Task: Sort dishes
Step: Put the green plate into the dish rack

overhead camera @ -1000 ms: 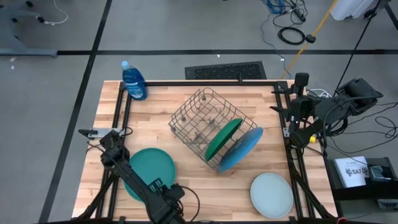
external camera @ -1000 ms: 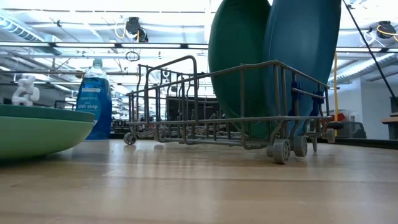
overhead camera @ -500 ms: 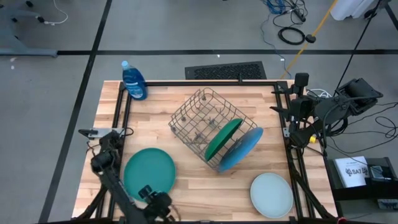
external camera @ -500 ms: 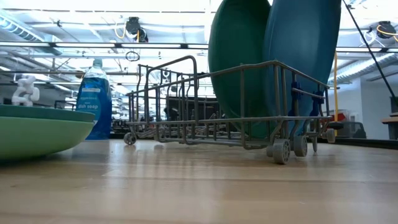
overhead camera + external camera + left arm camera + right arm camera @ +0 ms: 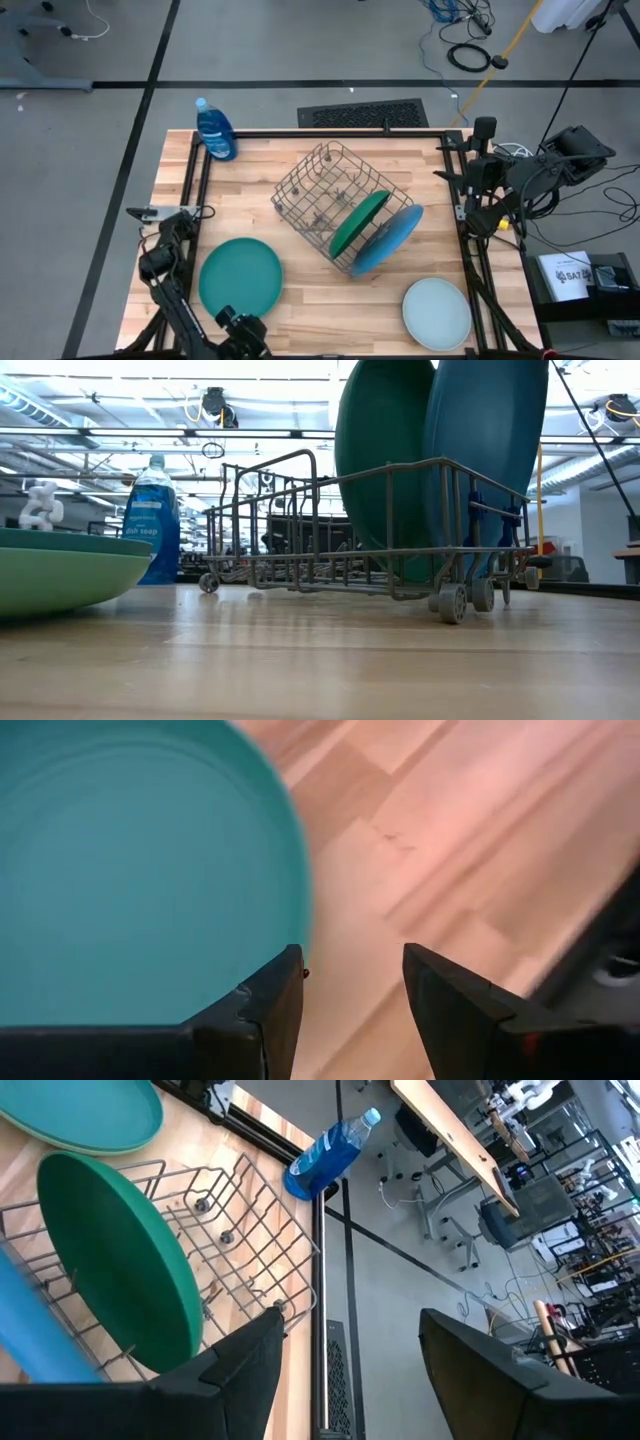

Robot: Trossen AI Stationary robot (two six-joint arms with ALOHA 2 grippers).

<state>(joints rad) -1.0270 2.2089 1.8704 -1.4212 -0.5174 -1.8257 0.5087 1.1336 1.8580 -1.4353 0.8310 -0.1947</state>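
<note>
A teal plate (image 5: 240, 278) lies flat on the wooden table (image 5: 300, 320) at the near left. In the low view its teal rim (image 5: 40, 540) tops a light green body; one plate or two stacked, I cannot tell. My left gripper (image 5: 350, 985) hangs open just past that plate's near rim (image 5: 300, 900), with bare wood between its fingers. A dark green plate (image 5: 358, 222) and a blue plate (image 5: 390, 240) stand on edge in the wire rack (image 5: 325, 195). A pale mint plate (image 5: 437, 312) lies flat at the near right. My right gripper (image 5: 365, 1370) waits open, raised beside the table's right edge.
A blue bottle (image 5: 215, 130) stands at the far left corner. A black frame rail (image 5: 320, 132) runs along the table's far edge and down both sides. Bare wood shows between the teal plate and the mint plate.
My left arm has swung off the teal plate toward the table's left edge, and its gripper has gone toward the near edge. The plate, partly covered before, now shows nearly whole and has not moved.
</note>
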